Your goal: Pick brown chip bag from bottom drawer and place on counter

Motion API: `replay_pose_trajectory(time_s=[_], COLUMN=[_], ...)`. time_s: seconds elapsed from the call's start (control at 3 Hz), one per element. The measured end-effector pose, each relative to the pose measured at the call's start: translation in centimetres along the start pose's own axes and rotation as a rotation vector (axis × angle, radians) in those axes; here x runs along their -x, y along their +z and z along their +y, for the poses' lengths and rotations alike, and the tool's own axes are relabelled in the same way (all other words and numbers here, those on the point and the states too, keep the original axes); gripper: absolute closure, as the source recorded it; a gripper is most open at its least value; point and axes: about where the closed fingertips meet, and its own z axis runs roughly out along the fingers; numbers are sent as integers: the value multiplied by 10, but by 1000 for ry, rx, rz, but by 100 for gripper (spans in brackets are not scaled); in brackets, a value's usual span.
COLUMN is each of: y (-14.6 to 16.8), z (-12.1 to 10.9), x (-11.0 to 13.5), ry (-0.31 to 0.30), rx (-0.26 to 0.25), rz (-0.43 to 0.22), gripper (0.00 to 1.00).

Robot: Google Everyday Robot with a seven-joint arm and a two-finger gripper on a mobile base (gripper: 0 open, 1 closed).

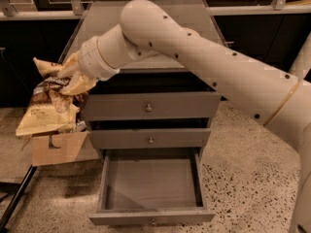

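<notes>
gripper (73, 77) apparently clasps brown chip bag (46, 111), left of counter (98, 21); bottom drawer (150, 184) open.

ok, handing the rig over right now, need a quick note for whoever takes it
Tool: shut on the brown chip bag, out left of the cabinet, just above counter level, above a cardboard box.
Bottom drawer: open, nothing visible inside.
Counter: bag not on it yet.
Done: bag out of the drawer.
Left: bring the bag right over the counter, set it down, release.
</notes>
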Motion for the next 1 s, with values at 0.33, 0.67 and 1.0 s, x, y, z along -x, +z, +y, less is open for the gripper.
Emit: replay_pose_trajectory(time_s=[0.33, 0.67, 1.0], y=[-5, -5, -2], z=[-45, -49, -45], x=[30, 32, 31], ry=[-76, -81, -74], rx=[-14, -17, -29], rz=[45, 45, 51], gripper=[100, 100, 100])
